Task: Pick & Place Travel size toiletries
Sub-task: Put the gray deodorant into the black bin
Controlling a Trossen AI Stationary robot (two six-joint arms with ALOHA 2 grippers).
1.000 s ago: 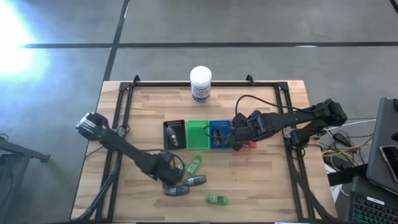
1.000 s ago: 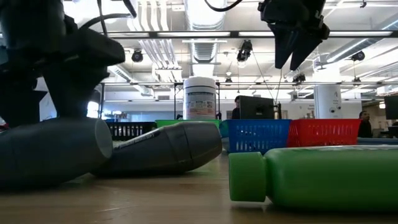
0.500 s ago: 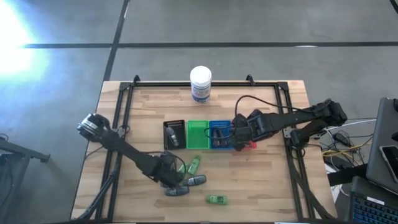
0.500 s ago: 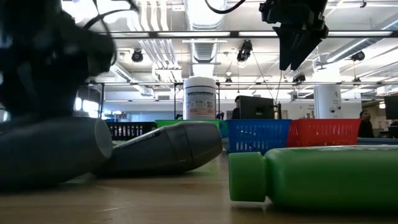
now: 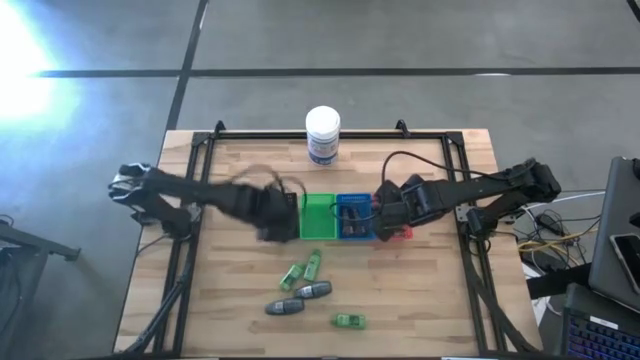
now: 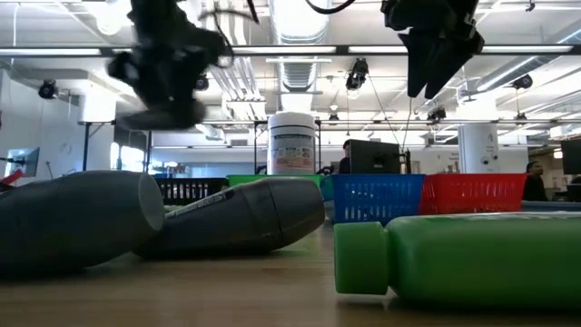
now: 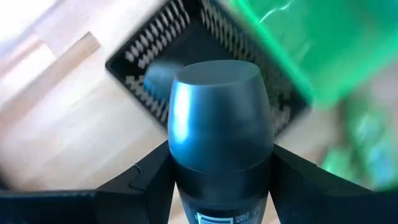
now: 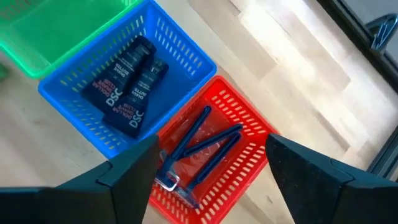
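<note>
1. Toiletries sorting: a grey tube [image 7: 219, 130] rides clamped in the left pincer [image 7: 217, 180] above the black bin [image 7: 149, 56].
2. Smooth, rigid and light by its look; a mid-body grip suits it.
3. Right pincer [image 6: 438, 77] hangs wide over the red bin [image 8: 211, 155].
4. Others litter the worktop [image 5: 420, 300].

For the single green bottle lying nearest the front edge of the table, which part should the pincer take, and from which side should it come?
Probably best from straight above, closing across the middle of the green bottle. It lies flat on the table with its long side running left to right, so its narrow width fits between the fingers. It lies apart from the grey tubes.
</note>
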